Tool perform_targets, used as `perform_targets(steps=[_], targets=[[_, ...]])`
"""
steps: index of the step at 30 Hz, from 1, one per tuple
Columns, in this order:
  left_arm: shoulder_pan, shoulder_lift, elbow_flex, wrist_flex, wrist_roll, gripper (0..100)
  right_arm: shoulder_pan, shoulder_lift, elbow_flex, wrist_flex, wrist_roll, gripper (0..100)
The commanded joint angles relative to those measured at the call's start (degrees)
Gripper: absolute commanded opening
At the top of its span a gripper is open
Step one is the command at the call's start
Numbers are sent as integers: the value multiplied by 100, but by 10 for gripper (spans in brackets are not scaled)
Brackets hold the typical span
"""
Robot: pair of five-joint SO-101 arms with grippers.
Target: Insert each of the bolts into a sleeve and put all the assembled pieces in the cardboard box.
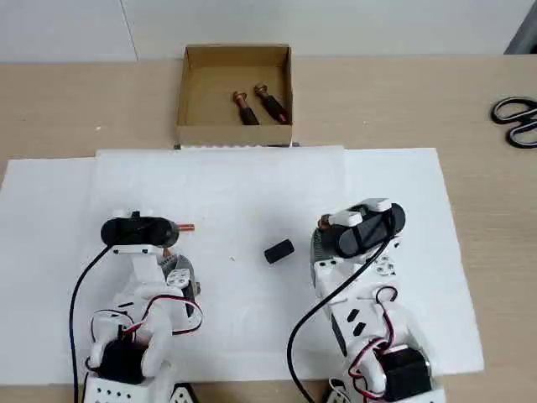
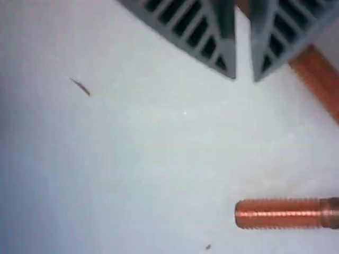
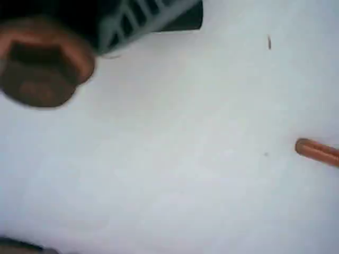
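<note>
A: Pale wooden table (image 1: 67, 101), a white foam sheet (image 1: 252, 185) spread over it, scissors (image 1: 516, 122) out at the far right edge. From above, where does the job stand?

B: The cardboard box (image 1: 235, 134) beyond the sheet holds 2 assembled pieces (image 1: 273, 106). 1 black sleeve (image 1: 278, 251) lies loose on the sheet between the left arm (image 1: 138, 294) and the right arm (image 1: 369, 285), touching neither. A copper tip (image 1: 186, 226) pokes out beside the left arm's head. I judge this to be the boxing step for a 3rd piece.

A: And the left wrist?

B: The left gripper (image 2: 244, 78) hangs over bare sheet. A copper bar (image 2: 318, 79) runs behind it and out of frame. I cannot tell whether the gripper is clamped on it. A threaded shank (image 2: 286, 213) lies apart from both, with its head cut off by the edge.

A: Right wrist?

B: The right gripper (image 3: 106, 37) seems to be pinching a hex-headed bolt (image 3: 42, 63), though the blur makes that only a best guess. The copper tip shows far off across the sheet.

A: What does the next move need?

B: The right arm has to carry its piece to the cardboard box and release it there, leaving the loose sleeve where it is. The sleeve lies on its side and may roll. Which way the bore faces is hard to make out.
</note>
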Motion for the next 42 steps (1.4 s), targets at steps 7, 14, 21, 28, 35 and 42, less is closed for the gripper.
perform_targets(steps=[7,14,21,28,35,42], targets=[[-26,-53,-13,-158,-26,6,57,3662,-2637,-1095,-53,2],[-26,-53,22,-334,0,6,57,7125,-5565,-1218,255,2],[-26,-53,22,-334,9,6,75,10132,-8308,-1631,730,2],[-26,-53,31,-334,9,6,84,12532,-10857,-1648,1029,2],[-26,-53,31,-334,9,6,92,14527,-12879,-2079,1090,2],[-26,-53,31,-334,9,6,75,16013,-14338,-2237,1099,3]])
